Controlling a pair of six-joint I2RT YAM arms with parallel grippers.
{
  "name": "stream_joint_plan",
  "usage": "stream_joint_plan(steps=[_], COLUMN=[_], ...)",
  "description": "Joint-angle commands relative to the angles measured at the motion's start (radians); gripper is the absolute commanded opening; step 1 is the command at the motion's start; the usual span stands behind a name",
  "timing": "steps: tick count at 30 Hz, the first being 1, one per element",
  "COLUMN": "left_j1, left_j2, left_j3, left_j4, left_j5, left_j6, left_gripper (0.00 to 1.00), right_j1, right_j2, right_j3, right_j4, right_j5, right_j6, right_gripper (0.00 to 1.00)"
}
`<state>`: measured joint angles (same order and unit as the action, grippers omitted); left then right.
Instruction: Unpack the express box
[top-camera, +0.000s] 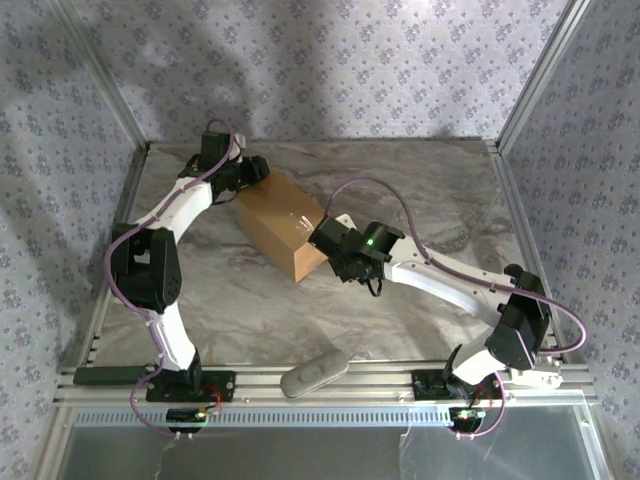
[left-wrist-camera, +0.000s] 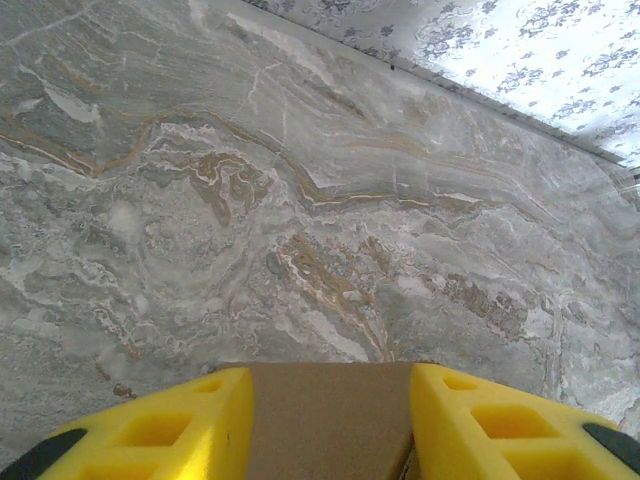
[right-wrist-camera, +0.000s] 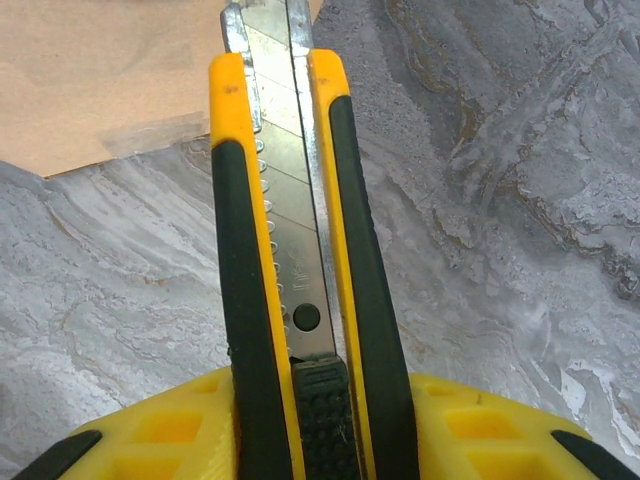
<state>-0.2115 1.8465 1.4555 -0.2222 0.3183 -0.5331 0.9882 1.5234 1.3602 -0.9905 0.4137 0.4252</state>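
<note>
Marble-pattern table (top-camera: 420, 200), walled on three sides. The express box (top-camera: 285, 225) sits left of centre on it, lying at an angle, one end toward the far-left corner, the other toward the middle.

Progress: early. The box top looks flat and closed, flaps down, with a shiny strip of clear tape (right-wrist-camera: 150, 130) at the corner seen from the right wrist. No cut or lifted flap is visible, so slitting the seam, opening the flaps and taking the contents out all look left to do.

Container: the box is shut and nothing inside can be seen. Nothing has been set out beside it.

The left gripper (top-camera: 248, 172) is at the far end of the box. In the left wrist view, cardboard fills the gap between its yellow fingers (left-wrist-camera: 180, 430), but the jaws are part open, not clamped on the box edge.

The right gripper (top-camera: 325, 238) is at the near right side of the box, jaws closed on a yellow-and-black utility knife (right-wrist-camera: 290, 330). Its blade (right-wrist-camera: 285, 200) is extended and points at the box corner, with the tip over the cardboard. Cannot tell whether it touches.

A grey oblong object (top-camera: 313, 372) lies on the front rail (top-camera: 380, 380) between the arm bases, well apart from the box. What it is: unclear.
</note>
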Motion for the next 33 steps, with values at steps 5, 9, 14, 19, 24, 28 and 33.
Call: stream_joint_plan(steps=[5, 9, 14, 19, 24, 28, 33], left_j1=[-0.103, -0.108, -0.114, -0.118, -0.119, -0.118, -0.11], left_j2=[-0.006, -0.004, -0.003, -0.003, 0.016, 0.032, 0.056], left_j3=[-0.029, -0.027, -0.024, -0.014, 0.03, 0.076, 0.15], left_j4=[-0.099, -0.097, -0.097, -0.098, -0.115, -0.142, -0.206], left_j5=[0.18, 0.18, 0.18, 0.182, 0.182, 0.169, 0.109], left_j6=[-0.055, -0.056, -0.055, -0.049, -0.04, -0.025, -0.001], left_gripper=[0.45, 0.45, 0.45, 0.45, 0.45, 0.45, 0.47], right_j1=[0.008, 0.012, 0.016, 0.037, 0.042, 0.043, 0.042], right_j2=[0.005, 0.006, 0.017, 0.023, 0.023, 0.017, 0.016], right_j3=[0.043, 0.033, 0.04, 0.051, 0.037, 0.027, 0.024], right_j4=[0.245, 0.254, 0.235, 0.219, 0.223, 0.215, 0.176], right_j5=[-0.136, -0.146, -0.079, -0.008, -0.015, -0.007, 0.032], right_j6=[-0.036, -0.048, -0.064, -0.102, -0.09, -0.068, -0.033], right_gripper=[0.0, 0.0, 0.0, 0.0, 0.0, 0.0, 0.0])
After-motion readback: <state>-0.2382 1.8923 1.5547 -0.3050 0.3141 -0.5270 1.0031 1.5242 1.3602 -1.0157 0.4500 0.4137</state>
